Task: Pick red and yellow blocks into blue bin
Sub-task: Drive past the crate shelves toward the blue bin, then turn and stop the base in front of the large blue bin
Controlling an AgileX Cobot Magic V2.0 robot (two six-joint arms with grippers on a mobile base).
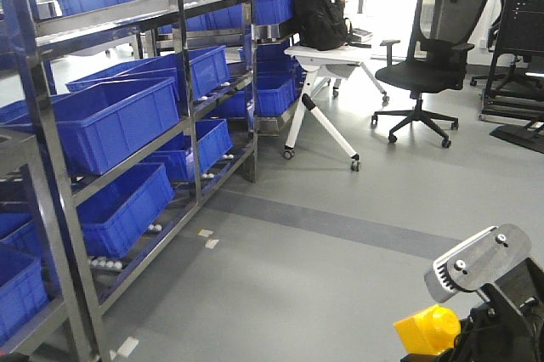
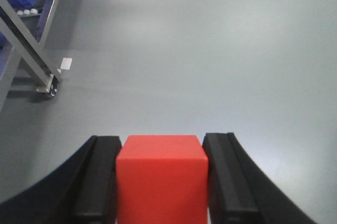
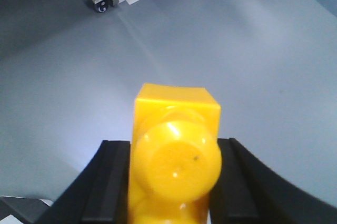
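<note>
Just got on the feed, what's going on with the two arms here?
Both arms are loaded. The left gripper is shut on the red cube, and the right gripper is shut on the yellow studded brick, each held above the grey floor. Neither block is in a bin yet. The front view shows blue bins on the metal rack, but neither wrist view shows a bin beneath its gripper.

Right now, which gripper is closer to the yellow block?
Right. The right gripper is clamped on the yellow block itself; the left gripper holds the red cube, with no yellow block in its view.
</note>
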